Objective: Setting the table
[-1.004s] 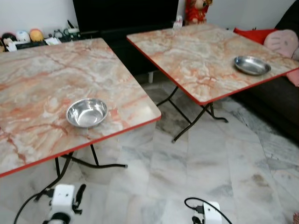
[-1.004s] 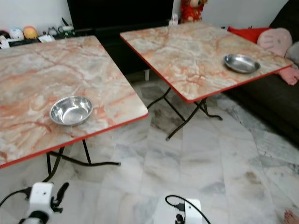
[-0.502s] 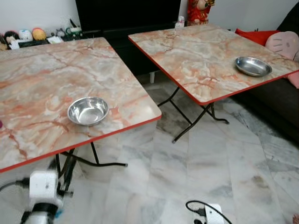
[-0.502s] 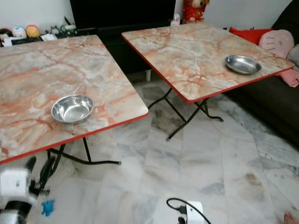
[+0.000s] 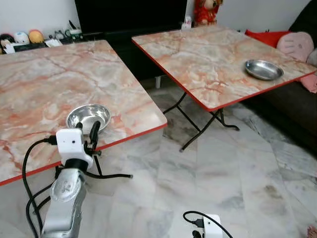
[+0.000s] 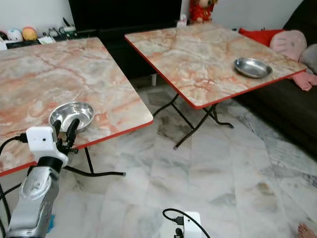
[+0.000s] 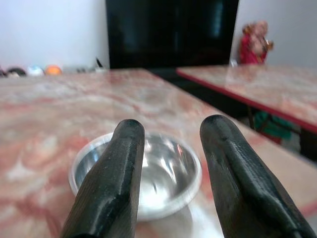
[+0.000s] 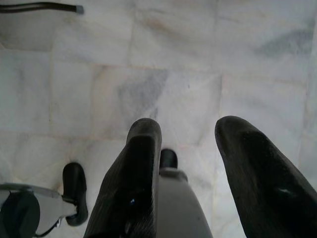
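Left gripper (image 5: 85,133) just swung up from just below the table top and now sits fingers spread, holding nothing, right at the front edge of the near counter (image 5: 29,94), lined up on the steel bowl (image 5: 88,116), so a grab looks next.

Two tables (image 5: 44,94) wear pink-orange marble tops edged red; the bowl (image 5: 87,117) is shiny silver; the floor (image 5: 237,168) is grey-white marble.

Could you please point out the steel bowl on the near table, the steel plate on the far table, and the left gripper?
steel bowl (image 5: 87,115): left eye view, on its shiny inside.
steel plate (image 5: 263,69): left eye view, on its flat middle.
left gripper (image 7: 171,163): left wrist view, midway between its open fingertips.
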Tool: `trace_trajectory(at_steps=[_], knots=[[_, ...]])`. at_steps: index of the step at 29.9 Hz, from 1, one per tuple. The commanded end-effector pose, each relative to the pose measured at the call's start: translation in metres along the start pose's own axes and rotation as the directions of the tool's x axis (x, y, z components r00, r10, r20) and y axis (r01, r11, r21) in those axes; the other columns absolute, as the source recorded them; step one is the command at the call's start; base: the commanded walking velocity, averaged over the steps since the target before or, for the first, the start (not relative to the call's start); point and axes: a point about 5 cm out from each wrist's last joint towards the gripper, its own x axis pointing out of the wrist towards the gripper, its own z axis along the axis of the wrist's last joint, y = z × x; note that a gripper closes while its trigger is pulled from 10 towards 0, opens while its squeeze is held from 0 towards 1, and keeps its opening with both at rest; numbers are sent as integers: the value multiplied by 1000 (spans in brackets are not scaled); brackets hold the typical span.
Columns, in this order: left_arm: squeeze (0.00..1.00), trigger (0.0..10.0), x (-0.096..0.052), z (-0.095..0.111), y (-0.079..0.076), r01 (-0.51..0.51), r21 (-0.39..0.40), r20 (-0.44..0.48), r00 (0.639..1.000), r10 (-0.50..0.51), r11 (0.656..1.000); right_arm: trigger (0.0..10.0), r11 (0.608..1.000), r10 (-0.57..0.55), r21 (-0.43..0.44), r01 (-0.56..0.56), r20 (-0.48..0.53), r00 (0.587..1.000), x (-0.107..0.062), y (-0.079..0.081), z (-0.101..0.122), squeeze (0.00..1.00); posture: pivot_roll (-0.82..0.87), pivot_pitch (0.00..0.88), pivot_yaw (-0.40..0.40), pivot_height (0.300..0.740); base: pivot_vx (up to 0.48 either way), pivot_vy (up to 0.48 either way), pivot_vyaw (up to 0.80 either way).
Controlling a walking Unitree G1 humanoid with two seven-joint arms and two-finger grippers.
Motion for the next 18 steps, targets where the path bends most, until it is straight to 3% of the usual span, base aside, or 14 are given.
trace_trajectory(at_steps=[1, 5, 10, 15, 18], knots=[[0, 10000, 3, -1, 4, -26, -10, -9, 1000, 26, 1000, 10000, 1000, 4, -25, -4, 9, 1000, 1, 3, 3, 0, 178, 16, -64, 740, 337, 0, 669], [0, 10000, 4, -2, 7, -33, -6, -13, 999, 33, 999, 10000, 1000, 3, -19, -2, 10, 1000, 1, 4, 3, 0, 176, 19, -63, 740, 340, 0, 800], [0, 10000, 6, -3, 13, -59, 2, -21, 998, 59, 998, 10000, 1000, -21, 6, 21, 14, 1000, -1, -17, 0, 0, 176, 21, -62, 740, 340, 0, 0], [0, 10000, 8, -3, 15, -62, -3, -20, 998, 62, 998, 10000, 1000, -29, 10, 29, 14, 999, -2, -28, -1, 0, 175, 18, -61, 740, 322, 0, 0], [0, 10000, 10, -4, 12, -44, -44, -39, 998, 42, 998, 10000, 999, -31, 10, 31, 12, 999, -2, -31, -1, 0, 175, 16, -59, 740, 0, 0, 0]])
